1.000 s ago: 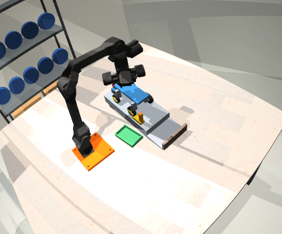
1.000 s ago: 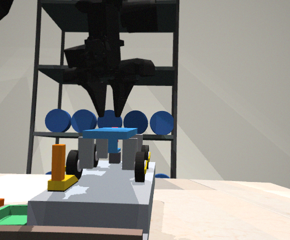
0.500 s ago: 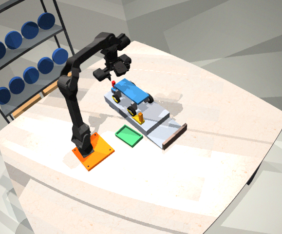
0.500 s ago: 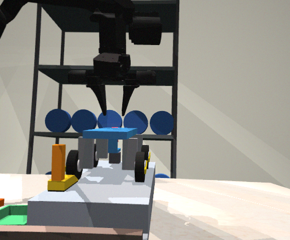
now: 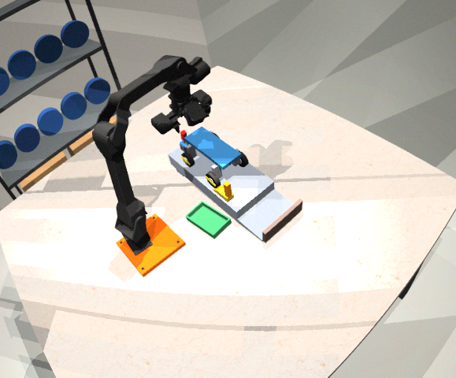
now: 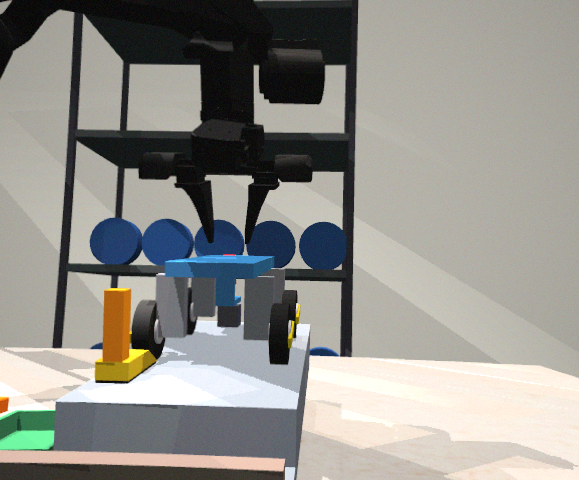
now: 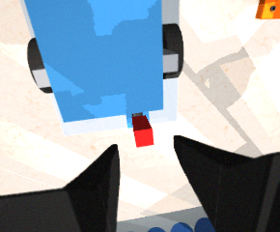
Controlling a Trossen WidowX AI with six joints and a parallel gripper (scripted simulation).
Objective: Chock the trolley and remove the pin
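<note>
The blue-topped trolley (image 5: 213,147) (image 6: 217,267) (image 7: 101,58) stands on the grey ramp (image 5: 256,185) (image 6: 175,426). The yellow chock (image 5: 224,192) (image 6: 118,367) with its orange handle sits on the ramp at the downhill side of a near-side wheel, touching it or nearly so. The red-headed stop pin (image 5: 183,135) (image 7: 144,136) stands upright at the trolley's uphill end; only a sliver of it shows in the exterior view. My gripper (image 6: 229,242) (image 7: 146,145) is partly open and empty, above the pin, its fingertips on either side of the head in the wrist view. The green tray (image 5: 208,220) (image 6: 31,436) is empty.
A brown end board (image 5: 283,220) (image 6: 124,467) stands across the ramp's foot. The arm's orange base plate (image 5: 161,244) is beside the green tray. A shelf rack with blue discs (image 5: 50,120) (image 6: 116,241) stands behind the table.
</note>
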